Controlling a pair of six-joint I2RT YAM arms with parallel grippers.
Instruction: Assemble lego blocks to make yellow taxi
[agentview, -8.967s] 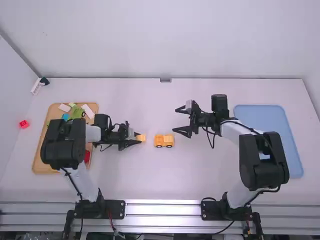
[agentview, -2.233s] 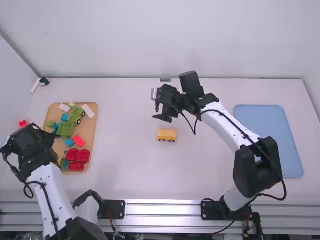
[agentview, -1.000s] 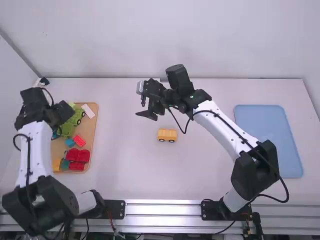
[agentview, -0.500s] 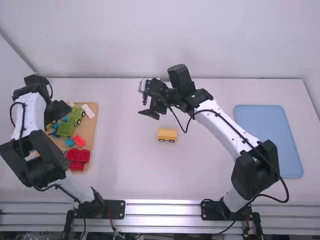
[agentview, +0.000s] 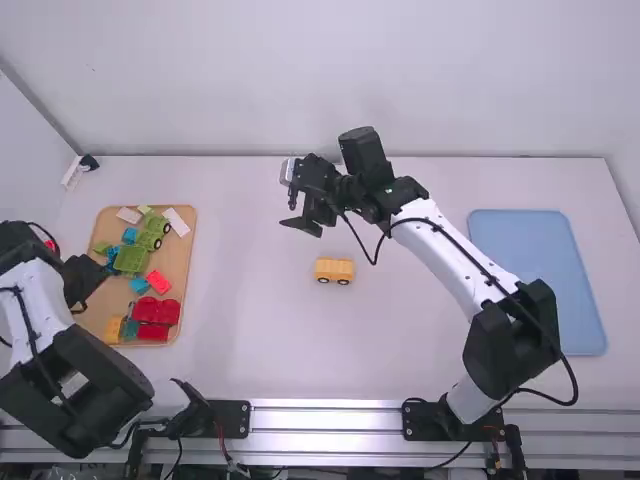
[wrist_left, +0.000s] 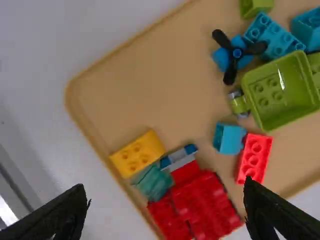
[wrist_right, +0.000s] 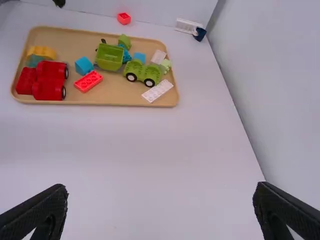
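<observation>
A yellow wheeled body with blocks on it (agentview: 334, 270) stands upright mid-table, touched by no gripper. One yellow block (agentview: 113, 328) lies in the tray's near-left corner; in the left wrist view the yellow block (wrist_left: 137, 153) shows its studs, and in the right wrist view the yellow block (wrist_right: 42, 52) is at the tray's end. My left gripper (agentview: 80, 304) is over the tray's left edge; in its wrist view the left gripper (wrist_left: 165, 212) is open and empty. Beyond and left of the yellow vehicle is my right gripper (agentview: 285, 205), its fingers wide apart; in its wrist view the right gripper (wrist_right: 160, 210) holds nothing.
The wooden tray (agentview: 188, 270) also holds red, green, blue and white blocks. A blue tray (agentview: 540, 280) lies at the right. A small red block (wrist_right: 124, 18) and a white item (wrist_right: 188, 26) lie beyond the wooden tray.
The left gripper left the middle, where it was at a yellow block, and lately moved over the tray toward its near-left side. The right arm swung left and away from the camera, then shifted slightly.
</observation>
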